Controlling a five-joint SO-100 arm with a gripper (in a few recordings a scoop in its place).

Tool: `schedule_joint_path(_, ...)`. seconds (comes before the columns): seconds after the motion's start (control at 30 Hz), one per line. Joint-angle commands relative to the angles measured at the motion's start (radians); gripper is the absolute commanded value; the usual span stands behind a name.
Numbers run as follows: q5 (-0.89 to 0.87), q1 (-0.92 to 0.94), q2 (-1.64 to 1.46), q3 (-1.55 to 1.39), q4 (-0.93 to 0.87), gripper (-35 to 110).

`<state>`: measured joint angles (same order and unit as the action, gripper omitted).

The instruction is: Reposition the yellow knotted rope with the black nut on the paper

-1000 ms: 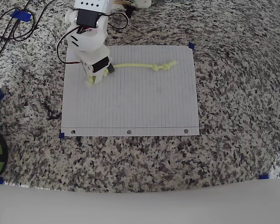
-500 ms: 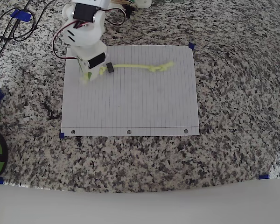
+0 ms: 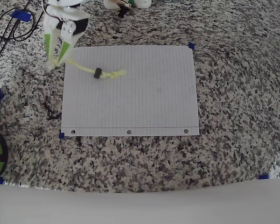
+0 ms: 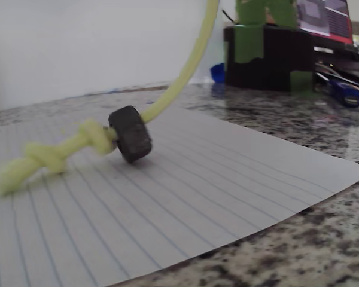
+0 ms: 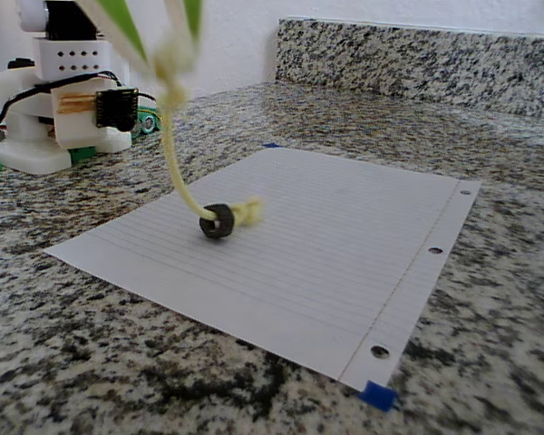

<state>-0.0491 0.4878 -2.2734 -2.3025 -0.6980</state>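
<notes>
Your end effector [image 3: 53, 63] sits at the upper left of the overhead view, green fingers [image 3: 47, 44] pinched onto 1 end of the yellow knotted rope [image 3: 81, 67], just off the paper's [image 3: 144, 102] left edge. The rope slants down to the black nut [image 3: 98, 73], which rests on the paper's upper left part with a knot just beside it. The fixed view shows what overhead hides: the rope [image 5: 174, 154] hangs nearly upright from the raised fingers, with only the nut [image 5: 217, 221] and knot touching the sheet. The wrist view shows the nut [image 4: 131, 134] tilted on edge. 3 punched holes line the paper's lower edge overhead. Granite worktop [image 3: 233, 93] beneath. No readable writing.
</notes>
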Motion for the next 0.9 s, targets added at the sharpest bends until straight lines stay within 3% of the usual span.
schedule_joint_path(0.0, -0.183, 0.031, -0.123, -0.003, 0.077, 0)
schedule_joint_path(0.53, -0.89, 0.066, -0.282, -0.262, 0.506, 0)
schedule_joint_path(0.87, -1.127, 0.041, -0.446, -0.287, 0.558, 0)
